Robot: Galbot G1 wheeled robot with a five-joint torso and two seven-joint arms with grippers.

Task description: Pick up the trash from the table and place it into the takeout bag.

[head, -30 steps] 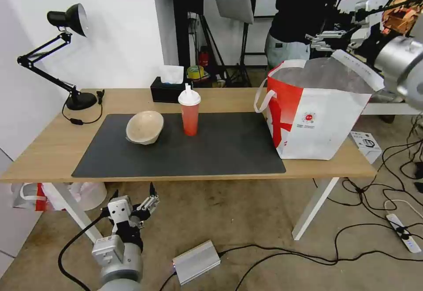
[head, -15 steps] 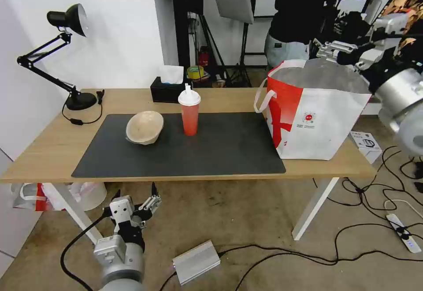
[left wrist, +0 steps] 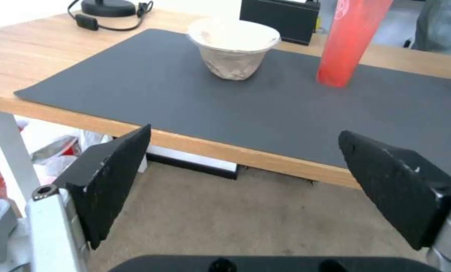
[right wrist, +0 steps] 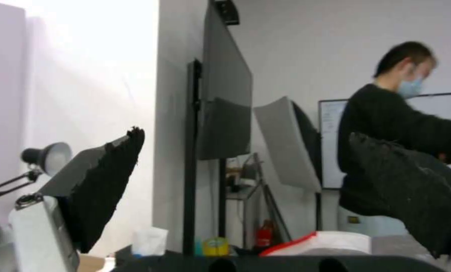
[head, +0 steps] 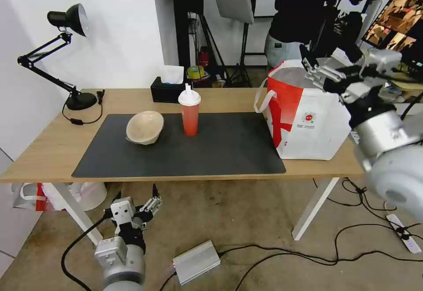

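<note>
Above the open mouth of the takeout bag point(head: 308, 119), at the right end of the surface point(head: 132, 99), the right gripper point(head: 318, 71) hangs with its fingers spread and nothing between them. In the right wrist view both pads stand wide apart, with the bag's red-and-white rim low between them.

The left gripper point(head: 147, 203) sits low, in front of the front edge of the surface, fingers also spread and empty. Its wrist view looks slightly down across the dark grey mat point(left wrist: 235, 102).

Trash on the mat: beige pulp bowl point(head: 144, 127) upright on its base, left of centre; tall red drink cup point(head: 189, 115) upright just to its right, the two near but apart. The white bowl with red scraps is not on the mat; probably already in the bag, but the interior cannot be checked.

Risks, as judged:
- Right arm is close over the bag's rim and loop handles point(head: 263, 99). A fingertip could snag either one and drag or tip the bag off the near corner.
- The cup is tall and narrow. An off-centre approach could topple it, and it may hold liquid.
- The pulp bowl stands upright on its base, but it may tip or skid under a one-sided push.
- The left arm moving forward from in front of the surface could strike the front edge.
</note>
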